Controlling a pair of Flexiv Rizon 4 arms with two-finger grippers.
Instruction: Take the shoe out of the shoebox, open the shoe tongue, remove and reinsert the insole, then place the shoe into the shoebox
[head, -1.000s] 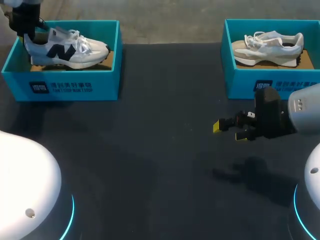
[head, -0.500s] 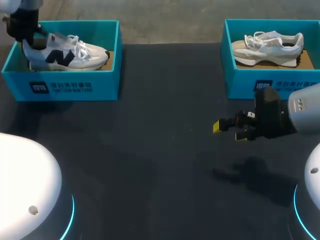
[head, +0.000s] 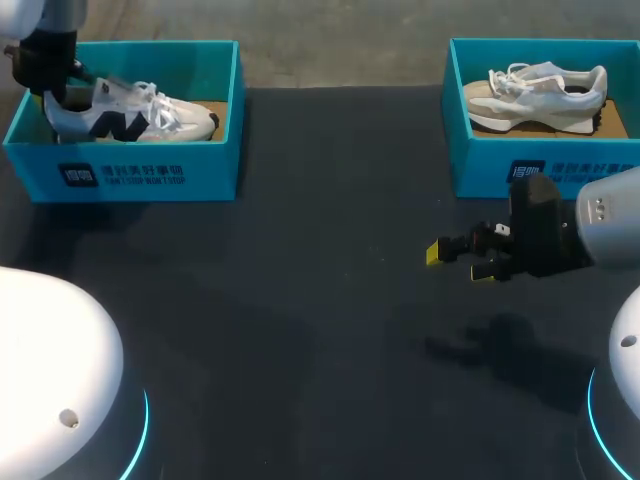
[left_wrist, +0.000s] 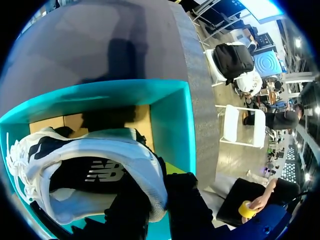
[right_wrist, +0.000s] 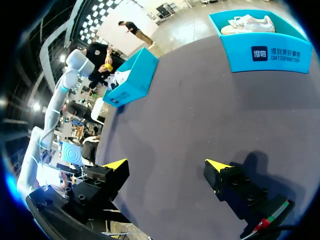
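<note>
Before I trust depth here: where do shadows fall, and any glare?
Head view: the right gripper throws a faint shadow on the table, nearer the robot; no glare. Left wrist view: a shadow darkens the box floor beyond the shoe. Right wrist view: a shadow lies beside one finger.

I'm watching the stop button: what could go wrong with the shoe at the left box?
The left gripper holds the white shoe only by its heel, inside the left shoebox; it could slip or twist. The heel sits close to the box's end wall, so it might catch there.
</note>
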